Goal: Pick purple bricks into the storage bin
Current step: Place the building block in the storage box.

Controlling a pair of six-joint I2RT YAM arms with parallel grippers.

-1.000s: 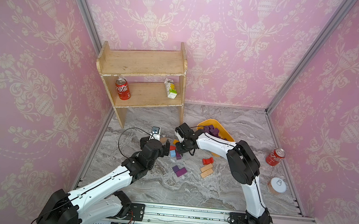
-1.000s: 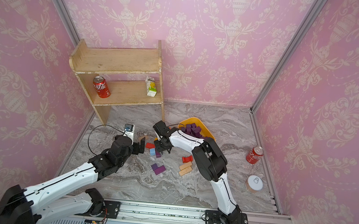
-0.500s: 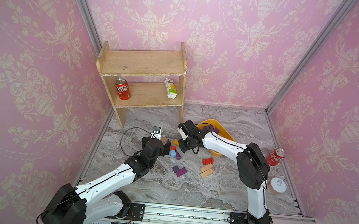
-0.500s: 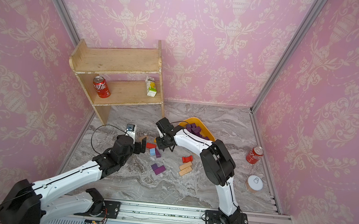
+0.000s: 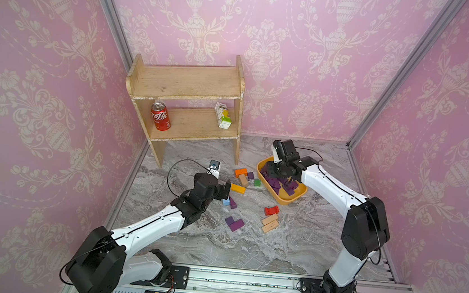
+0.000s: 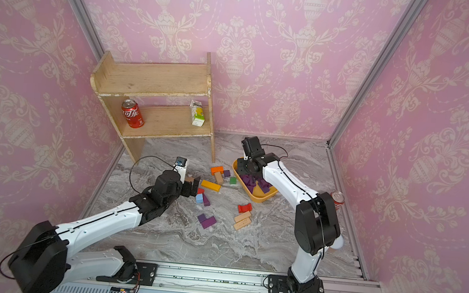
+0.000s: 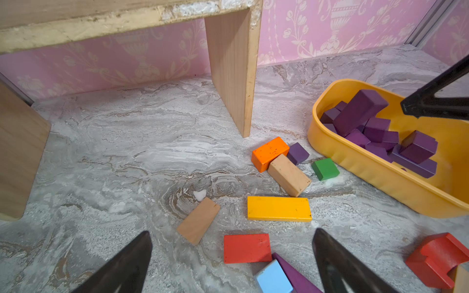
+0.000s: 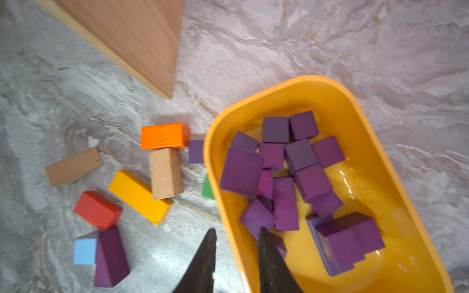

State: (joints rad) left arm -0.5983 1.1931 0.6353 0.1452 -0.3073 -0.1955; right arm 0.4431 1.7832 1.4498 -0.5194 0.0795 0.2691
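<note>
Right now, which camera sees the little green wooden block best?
The left wrist view: the green wooden block shows whole and close, beside the yellow-orange plastic bin. In the right wrist view the bin's rim half hides it; in both top views it is tiny.

I record the walls (image 5: 268,24) as pink with a cream floral damask pattern. The table (image 5: 247,248) shows grey-and-white marble veining. The storage bin (image 8: 355,109) reads yellow-orange, and the purple bricks (image 8: 241,171) are a uniform dark purple. I also note an orange block (image 7: 269,152), a green block (image 7: 325,168), a yellow bar (image 7: 279,208), a red block (image 7: 247,248) and a light-blue block (image 7: 273,280). The shelf (image 5: 186,82) is pale bare wood.
</note>
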